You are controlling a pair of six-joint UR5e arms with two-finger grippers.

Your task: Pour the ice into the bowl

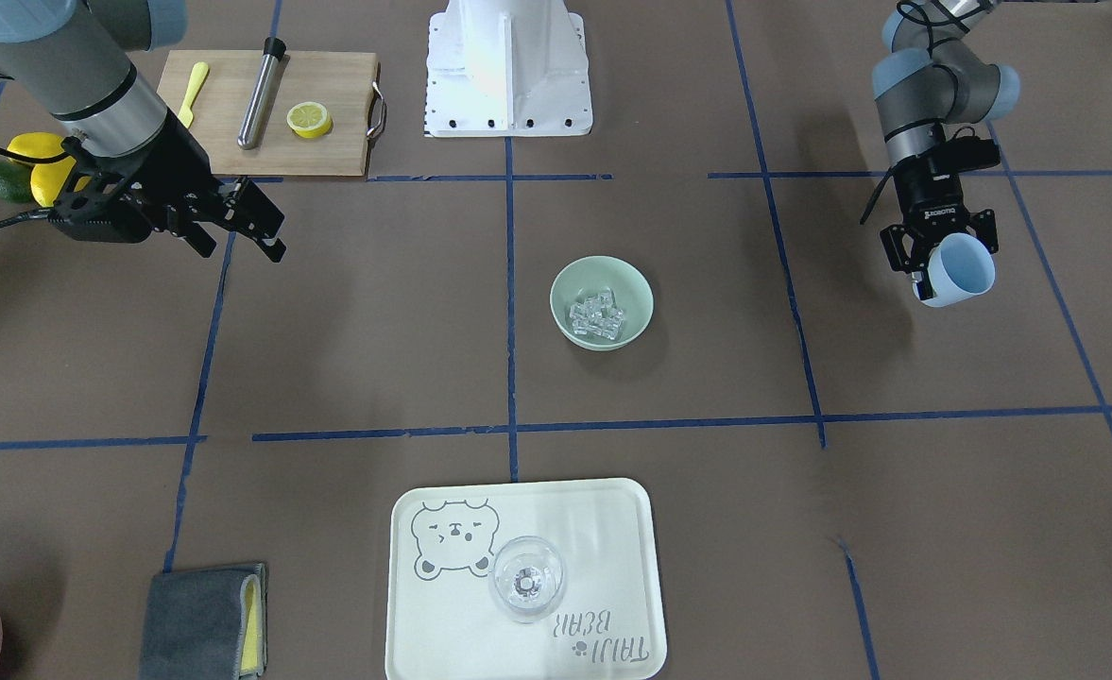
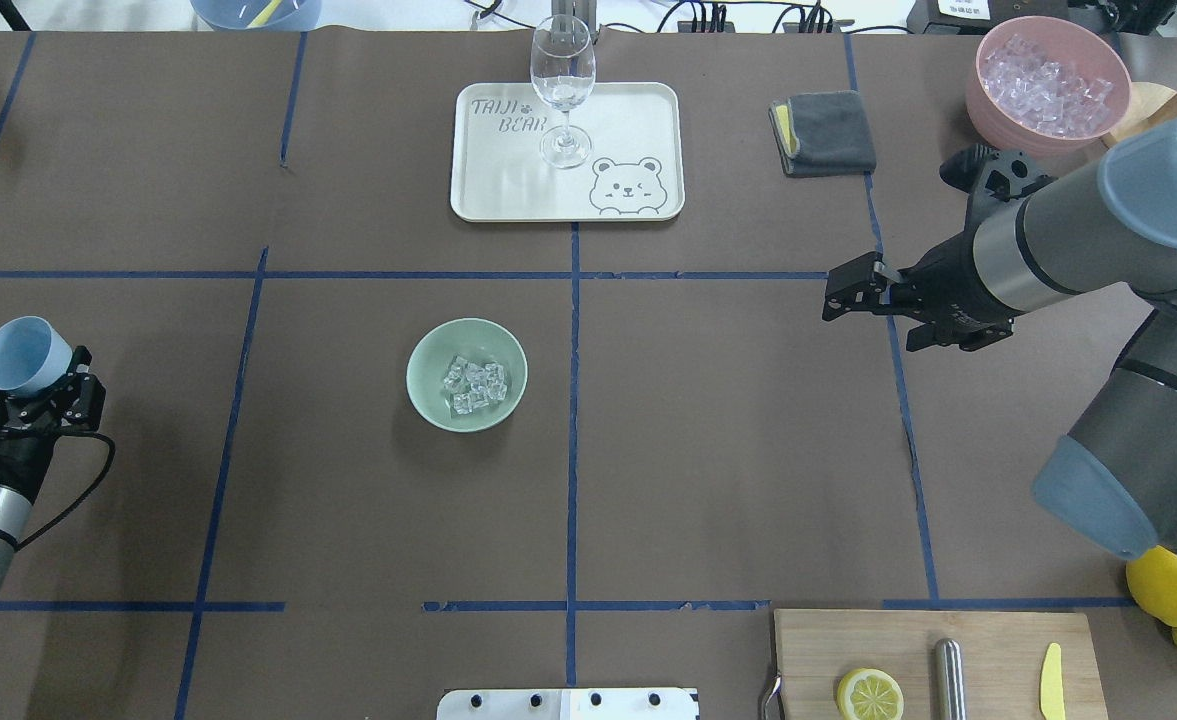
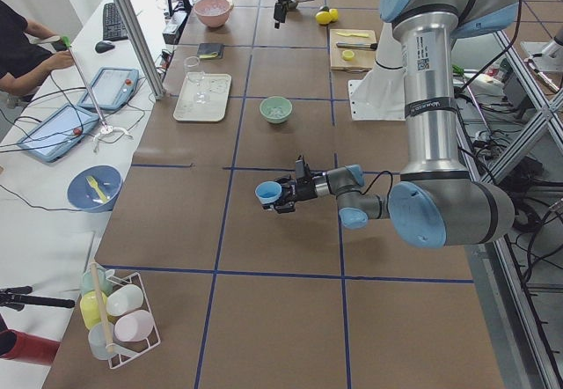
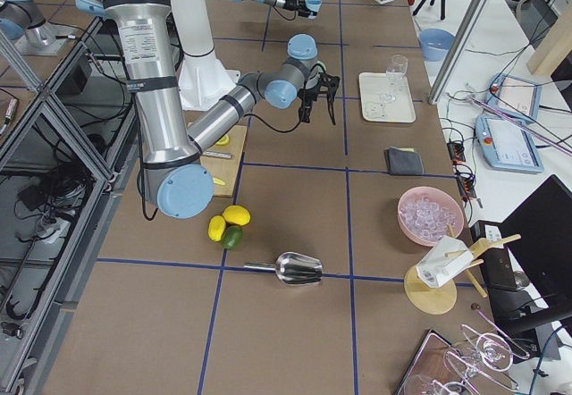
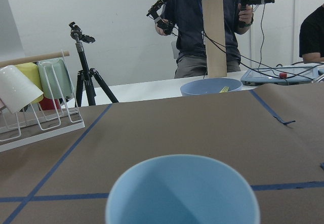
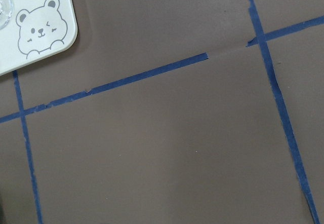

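"Ice cubes, small and clear [image 2: 475, 384]: where did they lie?"

"Heaped in the round pale mint-green bowl [image 2: 428, 395], which stood near the middle of the brown paper-covered bench [image 2: 728, 450]. The overhead and front views both showed the heap."

"And the left gripper [image 2: 28, 385]?"

"Well apart from the bowl, its fingers clamped on a light blue plastic cup [image 2: 25, 355] tipped onto its side. The front view looked into that cup, and its inside showed plain blue."

"The right gripper [image 2: 841, 293]?"

"Fingers spread, holding nothing, above the bench on the bowl's other side. Its wrist view showed only bare bench, blue tape lines [image 6: 147, 74] and a corner of the cream bear-printed tray [image 6: 71, 16]."
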